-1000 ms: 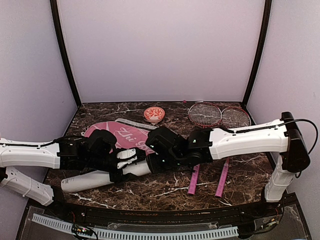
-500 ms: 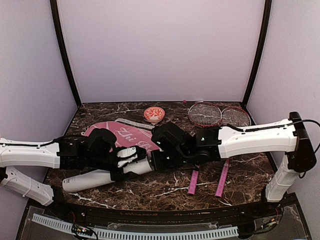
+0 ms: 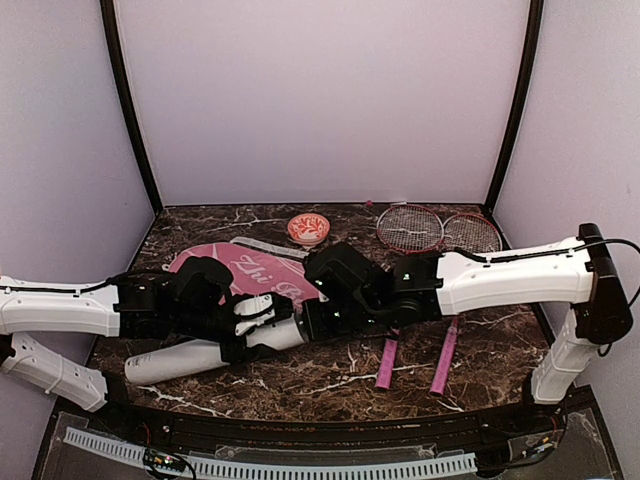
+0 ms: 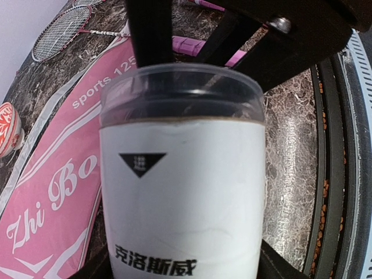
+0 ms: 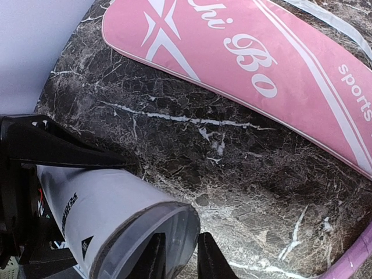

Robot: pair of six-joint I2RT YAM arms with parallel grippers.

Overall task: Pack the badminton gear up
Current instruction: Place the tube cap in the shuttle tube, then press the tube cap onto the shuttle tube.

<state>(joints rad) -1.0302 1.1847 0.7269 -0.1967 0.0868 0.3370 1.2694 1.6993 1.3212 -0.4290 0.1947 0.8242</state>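
Note:
The long white tube (image 3: 170, 362) is held up above the table, and my left gripper (image 3: 240, 325) is shut round its body. In the left wrist view the tube (image 4: 180, 192) fills the frame, with a translucent cap (image 4: 180, 87) on its far end. My right gripper (image 3: 310, 322) is at that end. In the right wrist view its two fingers (image 5: 177, 258) pinch the cap's rim (image 5: 189, 224). The pink "Zhi Bo" cover (image 3: 255, 270) lies flat behind the tube. Two red-framed rackets (image 3: 410, 228) lie at the back right, their pink handles (image 3: 387, 360) pointing toward the near edge. No shuttlecocks show.
A small red-and-white patterned bowl (image 3: 307, 229) stands at the back centre. The second racket head (image 3: 472, 235) is by the right post, and its handle (image 3: 444, 357) lies under my right forearm. Purple walls close in the three far sides.
My right arm has shifted a little to the right while staying at the tube's capped end. The left arm and the tube have not visibly moved.

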